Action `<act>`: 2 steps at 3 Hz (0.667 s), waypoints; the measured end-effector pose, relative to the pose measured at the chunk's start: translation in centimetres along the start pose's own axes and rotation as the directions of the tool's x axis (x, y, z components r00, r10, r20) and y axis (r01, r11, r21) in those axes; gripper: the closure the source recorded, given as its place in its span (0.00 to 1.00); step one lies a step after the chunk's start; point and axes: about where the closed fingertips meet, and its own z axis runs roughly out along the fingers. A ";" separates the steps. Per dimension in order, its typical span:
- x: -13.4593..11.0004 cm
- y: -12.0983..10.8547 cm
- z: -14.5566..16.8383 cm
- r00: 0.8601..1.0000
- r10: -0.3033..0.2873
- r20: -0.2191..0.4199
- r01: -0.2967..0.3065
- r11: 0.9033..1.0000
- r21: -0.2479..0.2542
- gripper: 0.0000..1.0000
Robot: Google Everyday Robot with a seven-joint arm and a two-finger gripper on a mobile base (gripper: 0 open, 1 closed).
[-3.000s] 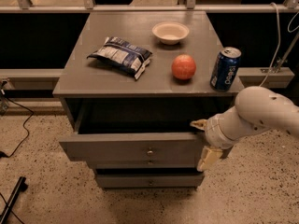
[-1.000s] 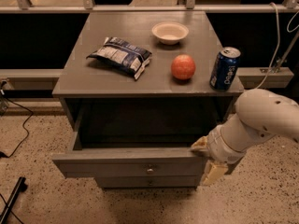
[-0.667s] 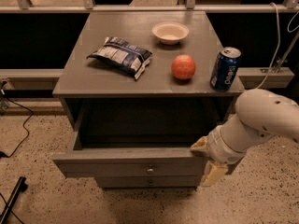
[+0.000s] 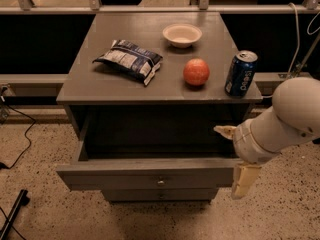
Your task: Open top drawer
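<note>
The top drawer (image 4: 145,175) is pulled well out of the grey cabinet, and its dark inside looks empty. Its small round knob (image 4: 160,182) sits at the centre of the front. My gripper (image 4: 234,156) is at the drawer's right front corner. One cream finger (image 4: 225,130) reaches behind the front panel and the other finger (image 4: 243,181) hangs outside it, so the fingers are spread with the panel's end between them. My white arm (image 4: 290,114) comes in from the right.
On the cabinet top (image 4: 85,86) lie a chip bag (image 4: 130,60), a white bowl (image 4: 182,34), a red apple (image 4: 196,72) and a blue soda can (image 4: 241,73) near the right edge. A narrower lower drawer (image 4: 160,196) shows below. Cables (image 4: 15,156) lie on the floor at the left.
Since three seconds ago the top drawer has slid further out toward the camera, and my gripper moved with its right corner. In the last second only my gripper and arm have visibly moved, up and slightly to the right.
</note>
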 end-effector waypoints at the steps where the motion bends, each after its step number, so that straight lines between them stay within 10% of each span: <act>1: 0.4 -2.3 -1.0 1.000 -0.016 -0.008 0.017 0.998 0.054 0.00; 2: 1.1 -6.2 0.6 1.000 -0.027 -0.016 0.028 0.996 0.090 0.26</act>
